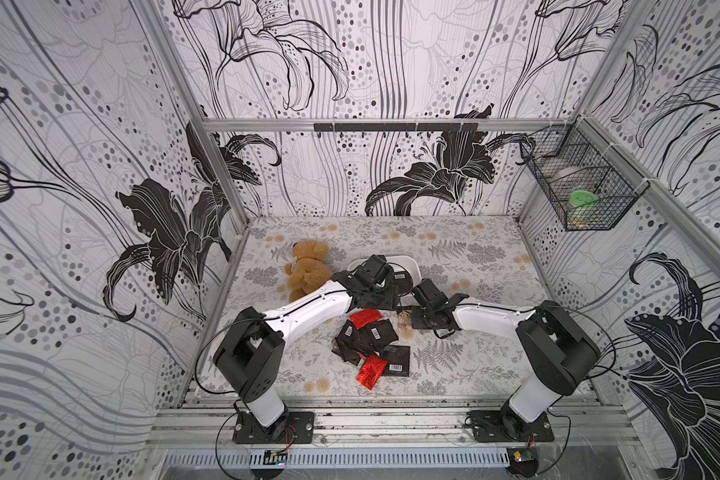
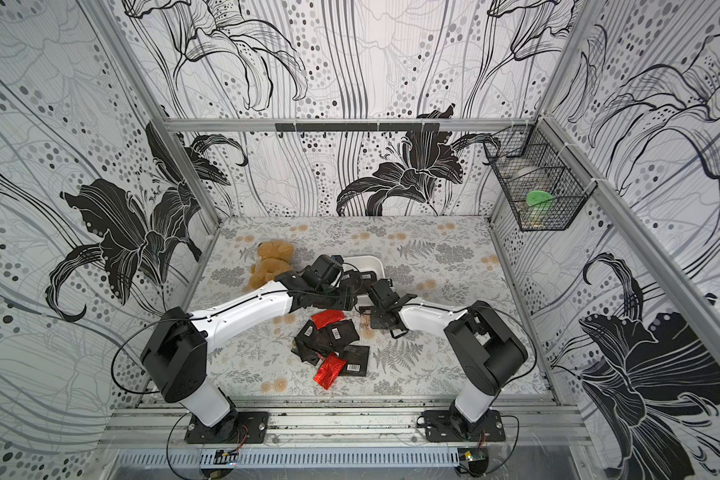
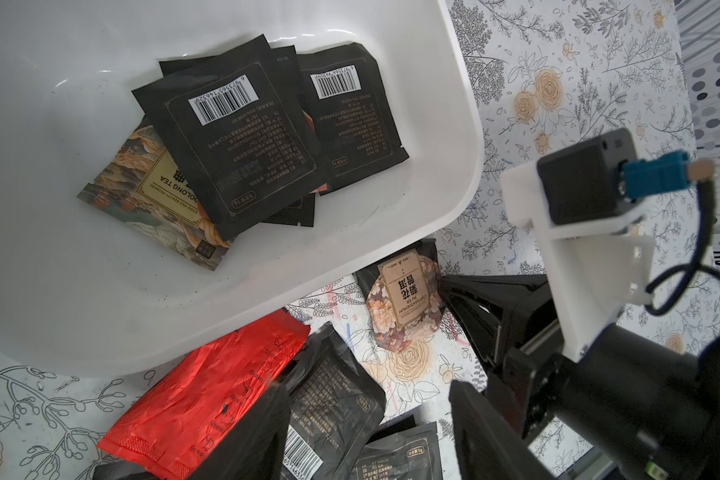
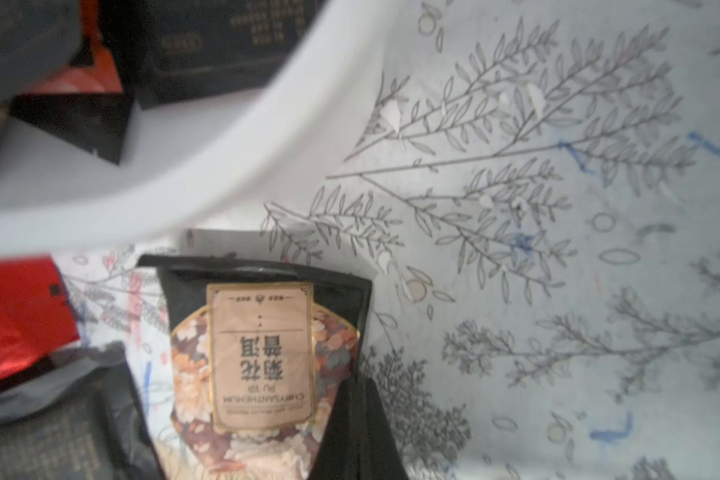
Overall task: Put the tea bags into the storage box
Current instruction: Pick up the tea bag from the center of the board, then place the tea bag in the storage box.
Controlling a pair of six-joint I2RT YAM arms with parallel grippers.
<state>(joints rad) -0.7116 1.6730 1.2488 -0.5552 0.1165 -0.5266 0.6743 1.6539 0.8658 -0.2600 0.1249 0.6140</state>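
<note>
Here, right hand (image 3: 447,297) pinches tea bag (image 4: 262,353).

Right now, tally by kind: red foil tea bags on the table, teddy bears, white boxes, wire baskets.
Red foil tea bags: 2
Teddy bears: 1
White boxes: 1
Wire baskets: 1
Total: 5

- storage box (image 3: 454,124): smooth white plastic, faint sheen
- black tea bags (image 3: 233,137): matt film
- red tea bag (image 3: 208,395): shiny, crinkled foil
- teddy bear (image 1: 308,270): fuzzy plush
- wire basket (image 1: 578,187): black metal
</note>
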